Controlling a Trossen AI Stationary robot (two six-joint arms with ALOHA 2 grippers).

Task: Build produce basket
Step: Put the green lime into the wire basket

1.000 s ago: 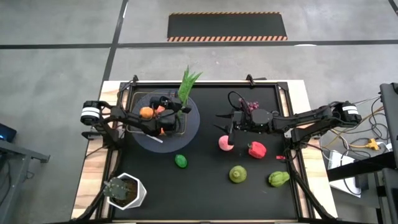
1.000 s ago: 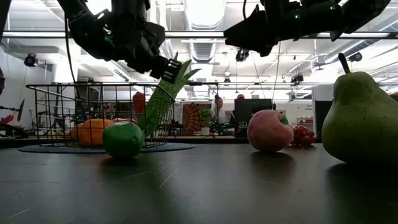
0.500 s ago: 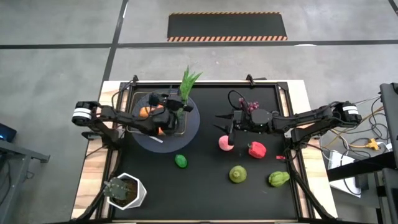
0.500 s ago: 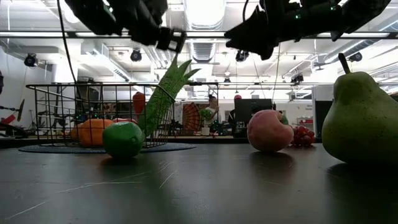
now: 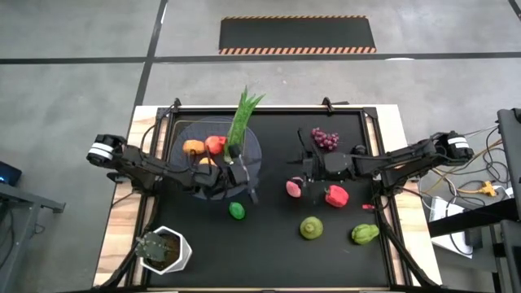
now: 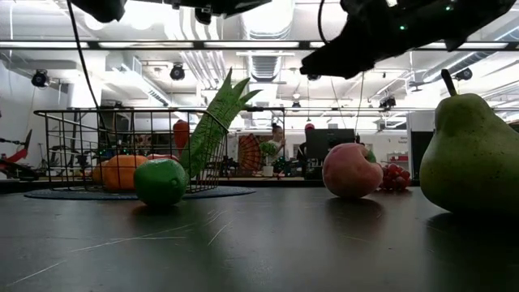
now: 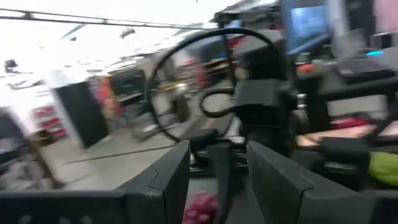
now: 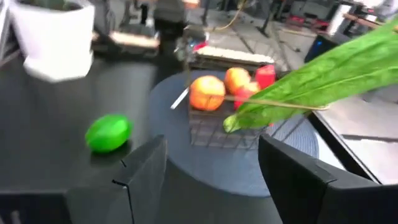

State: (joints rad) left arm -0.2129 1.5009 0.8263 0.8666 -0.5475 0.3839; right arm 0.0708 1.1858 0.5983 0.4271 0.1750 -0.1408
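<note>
The dark wire basket (image 5: 176, 155) stands on its grey disc at the far left, with two orange fruits and a red one (image 5: 215, 144) inside. A green leafy stalk (image 5: 242, 118) leans out over the basket's far right corner. My left gripper (image 5: 249, 185) hovers open and about level, just off the basket's near right corner. My right gripper (image 5: 299, 167) is open above the pink peach (image 5: 294, 189). On the mat lie a lime (image 5: 237, 211), a red fruit (image 5: 335, 195), a pear (image 5: 311, 228), a green vegetable (image 5: 364, 234) and purple grapes (image 5: 324, 138).
A white hexagonal pot (image 5: 165, 249) with a small plant stands at the near left corner. The black mat has a raised frame (image 5: 269, 110) around it. The two grippers face each other across the middle of the table.
My left gripper has risen out of the basket and swung toward the table's right and near edges. It has tipped up from pointing down to about level. My right arm has shifted a little toward the near edge, uncovering the grapes.
</note>
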